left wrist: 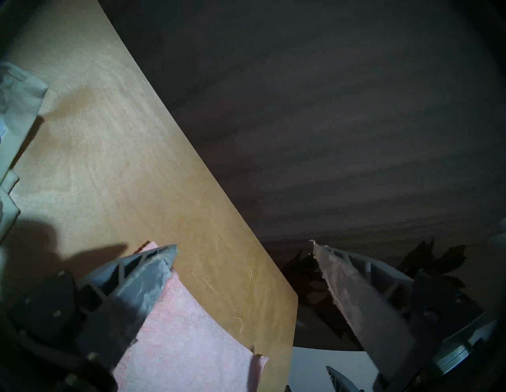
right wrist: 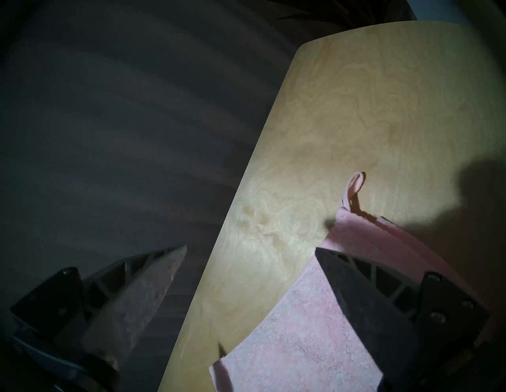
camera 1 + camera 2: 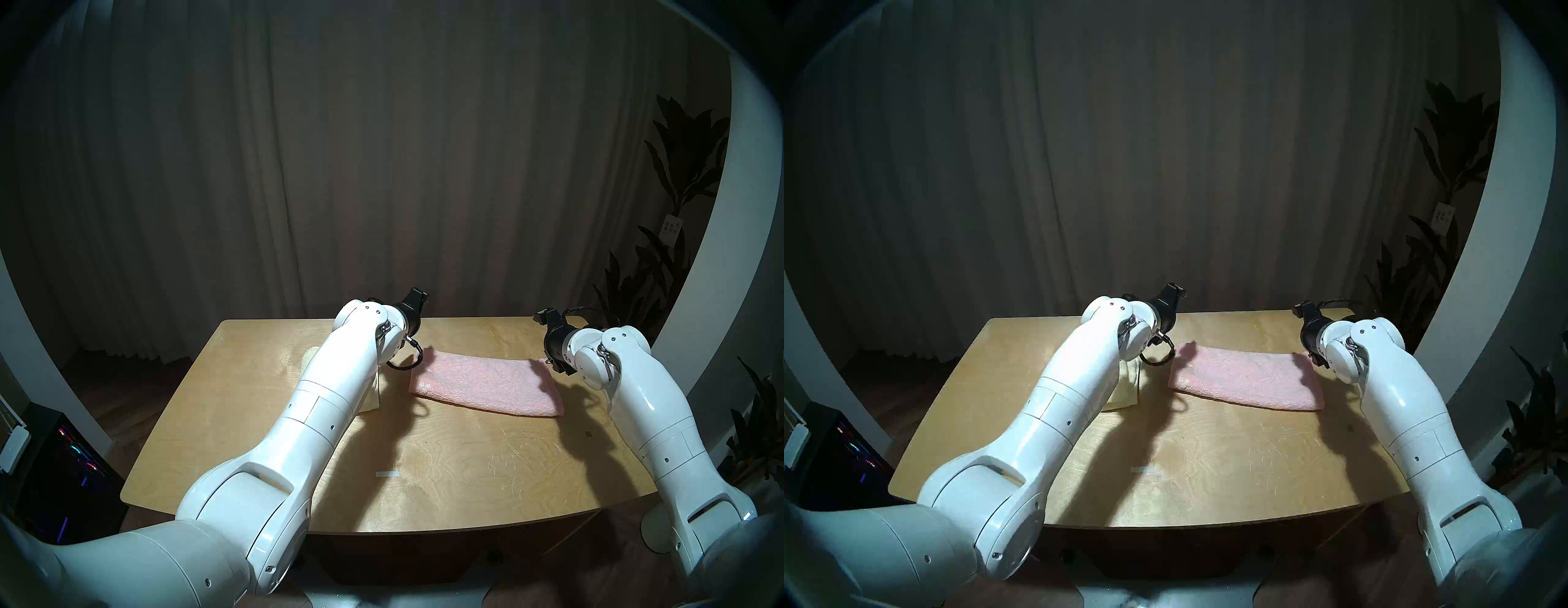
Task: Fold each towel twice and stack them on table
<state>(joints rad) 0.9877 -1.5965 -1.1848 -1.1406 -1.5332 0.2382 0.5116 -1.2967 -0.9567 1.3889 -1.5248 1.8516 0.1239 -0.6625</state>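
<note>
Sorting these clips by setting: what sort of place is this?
Probably an indoor robot test room, not a home: a bare plywood table before a full-width curtain, potted plants in the corner, and a lit computer case on the floor.

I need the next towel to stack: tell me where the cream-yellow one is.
In the head views, the folded cream-yellow terry towel lies on the light plywood table's left half, mostly hidden under the left arm, left of the pink terry towel.

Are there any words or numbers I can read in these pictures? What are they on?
No text here can be read.
Paper tag hanging on the plant: dark characters, too small and blurred to read.
White label on the cream towel, at the left wrist view's edge: too blurred to tell.
White tape strip on the table: blank.
Pink towel: no writing visible.
</note>
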